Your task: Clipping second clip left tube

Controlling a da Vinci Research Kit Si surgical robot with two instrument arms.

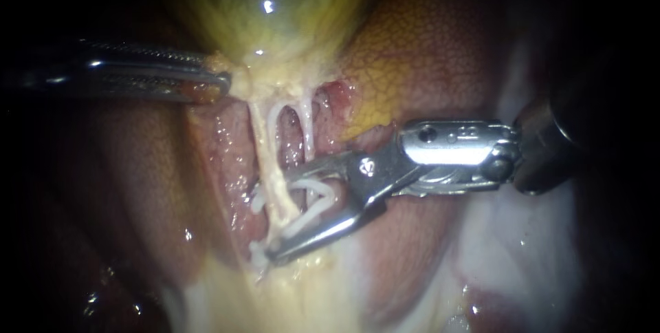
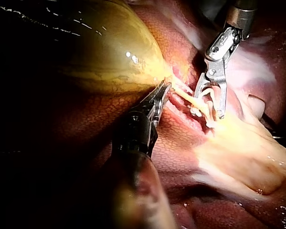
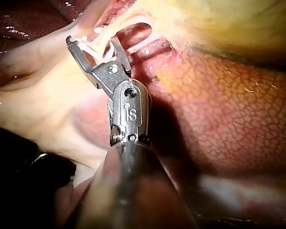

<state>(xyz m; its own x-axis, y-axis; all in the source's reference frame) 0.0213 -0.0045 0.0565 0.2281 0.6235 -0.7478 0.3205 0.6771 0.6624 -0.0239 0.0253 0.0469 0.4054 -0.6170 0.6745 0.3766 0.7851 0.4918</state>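
My left instrument (image 1: 216,80) comes in from the left, its jaws shut on the yellowish neck of the gallbladder (image 1: 275,16). From that neck two pale tubes run down: the left tube (image 1: 265,144) and the right tube (image 1: 307,133). My right instrument (image 1: 278,217) has its jaws standing wide apart, one on each side of the left tube low down. A white clip (image 1: 313,219) sits between them and touches both. The left wrist view shows my left instrument (image 2: 164,90) at the gallbladder (image 2: 105,57) and my right instrument (image 2: 209,113) astride the tubes. In the right wrist view the clip (image 3: 88,50) lies in the jaws of my right instrument (image 3: 93,42).
Mottled liver (image 1: 412,51) lies to the right of the gallbladder and behind the tubes. Pale fatty tissue (image 1: 309,298) spreads below the jaws, and whitish tissue (image 1: 522,237) lies under the right shaft. A red raw bed (image 1: 227,161) flanks the left tube.
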